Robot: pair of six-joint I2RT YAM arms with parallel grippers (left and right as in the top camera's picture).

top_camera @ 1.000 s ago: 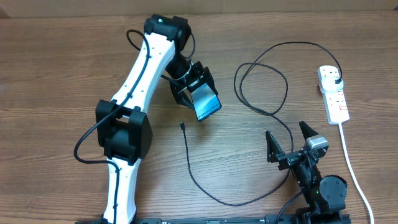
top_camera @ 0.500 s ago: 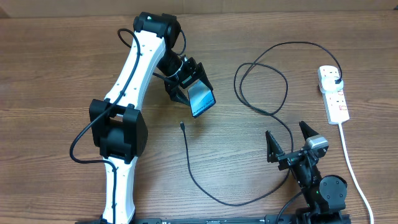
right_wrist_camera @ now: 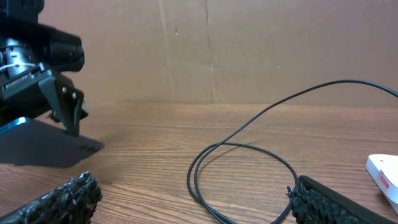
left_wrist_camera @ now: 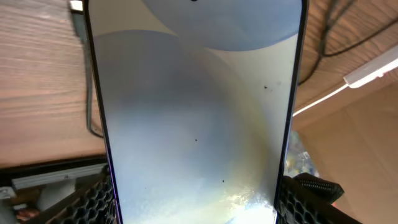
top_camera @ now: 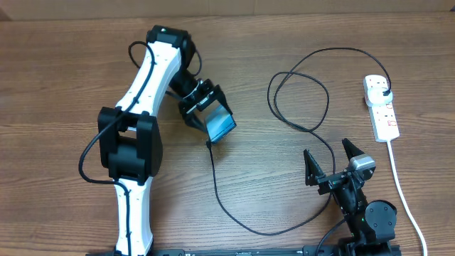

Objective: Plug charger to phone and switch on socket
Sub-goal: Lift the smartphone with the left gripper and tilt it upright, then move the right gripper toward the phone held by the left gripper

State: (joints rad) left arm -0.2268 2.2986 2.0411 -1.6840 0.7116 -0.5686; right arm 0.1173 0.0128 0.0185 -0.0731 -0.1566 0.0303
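I pinch the slick, rigid phone (top_camera: pixel 221 124) by its edges with the left gripper (top_camera: pixel 202 107) (glass, probably fragile), near the limp charger (top_camera: pixel 212 167).

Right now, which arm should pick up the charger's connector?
Right, probably. The right gripper is open and empty. The left gripper is shut on the phone, which it holds next to the connector, so it cannot grasp anything else.

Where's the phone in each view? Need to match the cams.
Overhead: the phone is left of centre, held in the left tool.
Left wrist: the phone fills most of the frame, screen up.
Right wrist: the phone is at the far left, a dark slab.
Shared landmark: the charger cable, right of the phone.
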